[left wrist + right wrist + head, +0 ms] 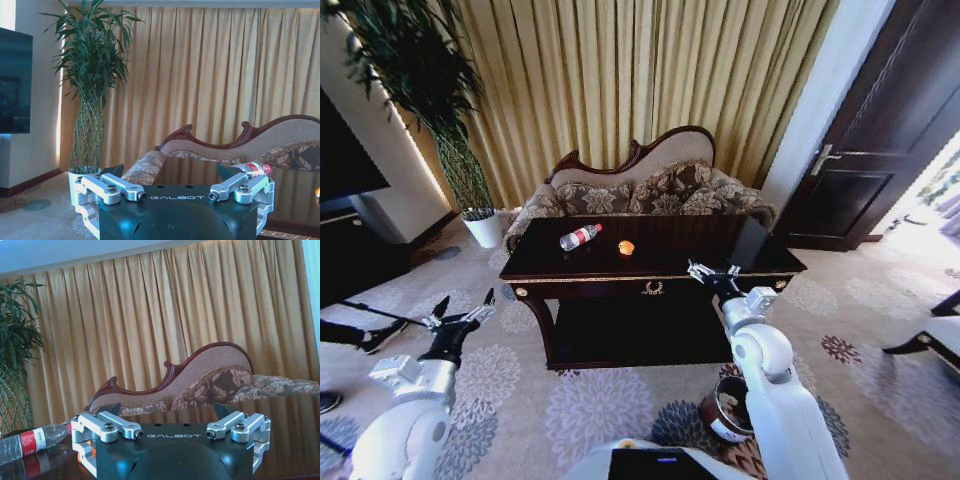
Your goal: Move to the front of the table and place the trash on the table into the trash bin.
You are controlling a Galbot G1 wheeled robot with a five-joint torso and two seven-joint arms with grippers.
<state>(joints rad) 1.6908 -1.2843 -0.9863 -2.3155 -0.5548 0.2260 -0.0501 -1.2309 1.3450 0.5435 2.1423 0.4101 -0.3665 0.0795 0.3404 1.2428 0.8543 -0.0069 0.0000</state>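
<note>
From the head view, going left to right: the left gripper [463, 308] hangs over the flower-patterned carpet [600, 405] well to the left of the large dark glossy wooden table [720, 262], its fingers spread wide with nothing between them. On the tabletop lie one clear plastic bottle with a red label [580, 237], on its side, and just to its right, apart from it, one small orange piece [626, 247]. The right gripper [714, 272] is over the table's front edge, right of the orange piece, fingers also spread and empty. Below it on the carpet, beside the right arm and partly hidden by it, stands one small round reddish-brown trash bin [722, 412] near the table's front right leg.

The left wrist view adds the tall braided bamboo plant in a white pot [89, 125] and the bottle's red-capped end [254, 168] peeking past the open left gripper [172, 192]. The right wrist view shows the bottle [31, 441] lying on the tabletop beside the open right gripper [171, 431], and the carved-back patterned sofa [200, 385] before the gold curtains [150, 315].
</note>
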